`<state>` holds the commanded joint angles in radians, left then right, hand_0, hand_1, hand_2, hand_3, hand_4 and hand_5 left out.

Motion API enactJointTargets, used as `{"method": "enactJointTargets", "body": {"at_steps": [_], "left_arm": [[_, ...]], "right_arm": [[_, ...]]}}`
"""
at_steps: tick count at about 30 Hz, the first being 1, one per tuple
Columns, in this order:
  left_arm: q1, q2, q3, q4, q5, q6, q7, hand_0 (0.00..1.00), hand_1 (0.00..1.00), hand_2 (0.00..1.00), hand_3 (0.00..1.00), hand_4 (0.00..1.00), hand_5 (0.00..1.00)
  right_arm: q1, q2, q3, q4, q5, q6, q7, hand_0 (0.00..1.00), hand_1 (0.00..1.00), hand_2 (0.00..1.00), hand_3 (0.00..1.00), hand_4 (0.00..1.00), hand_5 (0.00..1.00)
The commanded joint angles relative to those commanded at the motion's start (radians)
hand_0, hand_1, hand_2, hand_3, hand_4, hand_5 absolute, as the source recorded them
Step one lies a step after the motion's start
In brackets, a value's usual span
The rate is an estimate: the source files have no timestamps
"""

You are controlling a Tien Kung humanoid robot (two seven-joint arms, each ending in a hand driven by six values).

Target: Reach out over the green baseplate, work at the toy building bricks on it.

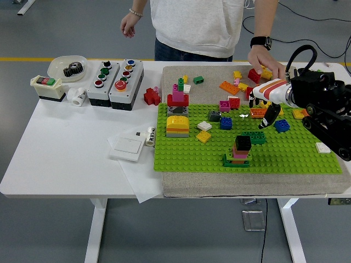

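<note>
studded green baseplate [285,159], blocky bricks [177,125]

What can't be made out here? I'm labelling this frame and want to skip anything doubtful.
- Right hand, head view: too small and dark to tell whether it touches a brick.
- Left hand: outside the frame.
- Person's hand: covers some loose bricks at the far edge.
- Orange brick: partly hidden by the right hand.
</note>
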<state>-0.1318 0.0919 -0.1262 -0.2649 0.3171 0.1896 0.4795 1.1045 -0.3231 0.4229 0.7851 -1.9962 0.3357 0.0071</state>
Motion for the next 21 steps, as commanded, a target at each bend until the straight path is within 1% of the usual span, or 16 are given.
{"method": "enactJointTargets", "body": {"at_steps": [8, 11, 17, 20, 21], "left_arm": [[0.001, 0.0, -0.01, 0.0, 0.012, -0.002, 0.005, 0.448, 0.572, 0.677, 0.838, 0.935, 0.88], [0.0, 0.0, -0.008, 0.0, 0.011, -0.003, 0.004, 0.448, 0.573, 0.677, 0.838, 0.931, 0.884], [-0.001, 0.001, 0.001, 0.0, 0.002, -0.002, 0.0, 0.449, 0.572, 0.677, 0.836, 0.927, 0.884], [-0.001, 0.0, 0.0, -0.001, 0.002, -0.002, 0.0, 0.449, 0.572, 0.677, 0.836, 0.927, 0.884], [-0.001, 0.0, 0.0, -0.001, 0.003, -0.002, 0.0, 0.448, 0.572, 0.677, 0.836, 0.925, 0.887]], "right_arm": [[-0.006, 0.003, 0.002, -0.025, 0.008, 0.001, 0.02, 0.474, 0.612, 0.695, 0.76, 0.998, 0.241], [-0.015, -0.002, 0.014, -0.037, -0.003, -0.011, 0.023, 0.461, 0.602, 0.69, 0.755, 0.998, 0.231], [-0.041, -0.035, 0.036, -0.053, -0.037, -0.036, 0.031, 0.451, 0.591, 0.681, 0.75, 0.998, 0.232], [-0.054, -0.047, 0.04, -0.053, -0.055, -0.063, 0.045, 0.451, 0.591, 0.681, 0.75, 0.998, 0.232], [-0.06, -0.051, 0.041, -0.055, -0.066, -0.076, 0.053, 0.433, 0.581, 0.67, 0.731, 0.998, 0.231]]}}
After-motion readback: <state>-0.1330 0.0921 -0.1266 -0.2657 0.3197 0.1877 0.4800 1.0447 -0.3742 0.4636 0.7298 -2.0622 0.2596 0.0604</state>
